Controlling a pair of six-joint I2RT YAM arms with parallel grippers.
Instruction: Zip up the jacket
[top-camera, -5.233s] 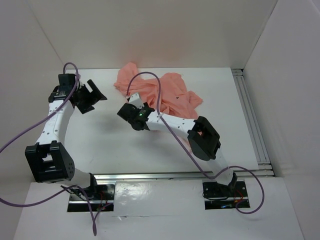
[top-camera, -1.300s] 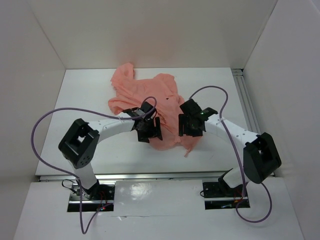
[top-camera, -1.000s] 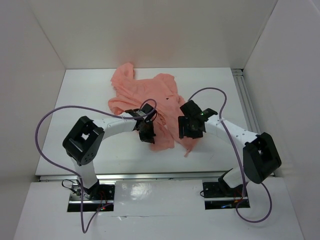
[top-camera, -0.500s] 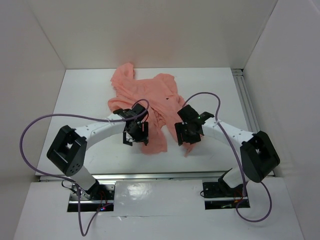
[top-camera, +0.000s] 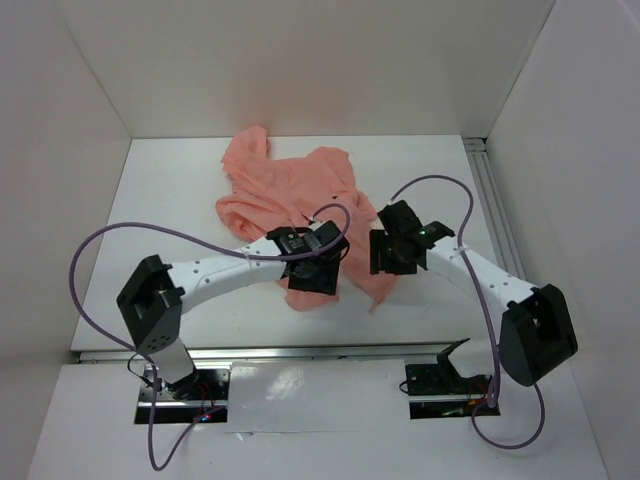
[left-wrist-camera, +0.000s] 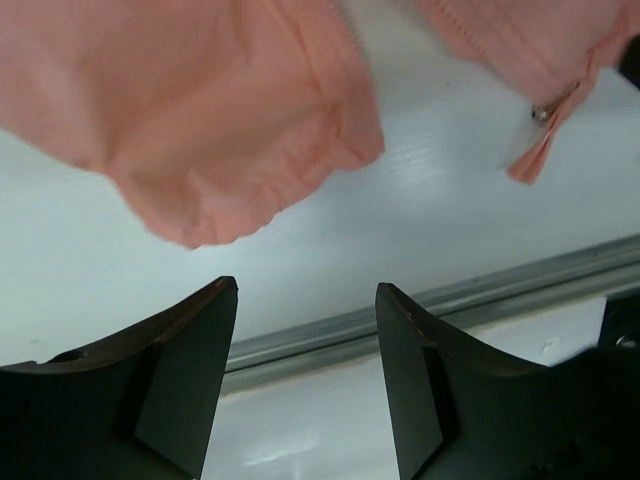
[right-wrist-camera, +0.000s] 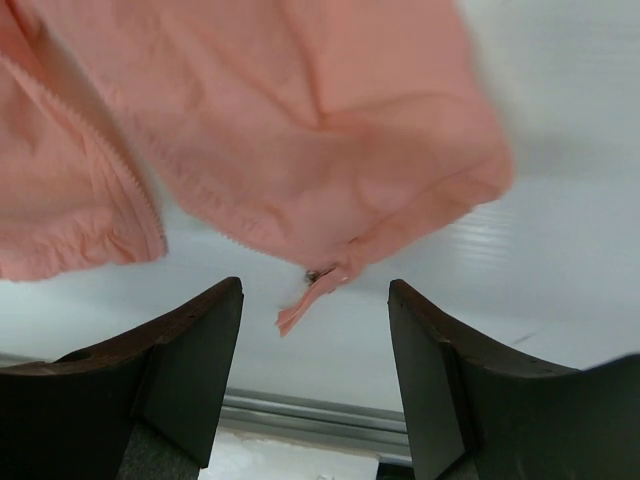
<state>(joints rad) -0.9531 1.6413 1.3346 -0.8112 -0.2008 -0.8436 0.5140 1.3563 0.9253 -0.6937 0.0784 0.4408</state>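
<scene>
Nearest us, by the metal rail (left-wrist-camera: 420, 310) at the table's (top-camera: 170, 210) front edge, both grippers hover over the jacket's lower hem. Our left gripper (left-wrist-camera: 305, 290) has its fingers spread with nothing between them. The right gripper (right-wrist-camera: 315, 285) is likewise parted and empty. The salmon-pink jacket (top-camera: 285, 185) lies crumpled on the table, hem toward the front and body bunched toward the back wall. Its two front panels lie apart at the bottom, with bare table between them. The small pale zipper pull (right-wrist-camera: 313, 274) sits at the bottom corner of the panel under the right gripper, just beyond its fingers.

We judge the thin fabric to be the main risk. Closing on a loose fold instead of the pull or the toothed edge would drag the whole garment and wrinkle it further. The pull is small, so fingers could slip off it. With the panels apart, the bottom ends may not meet, and the slider would not engage. The purple cables (top-camera: 110, 240) looping over the arms could also catch cloth.

We see no containers; the jacket rests directly on the table.
</scene>
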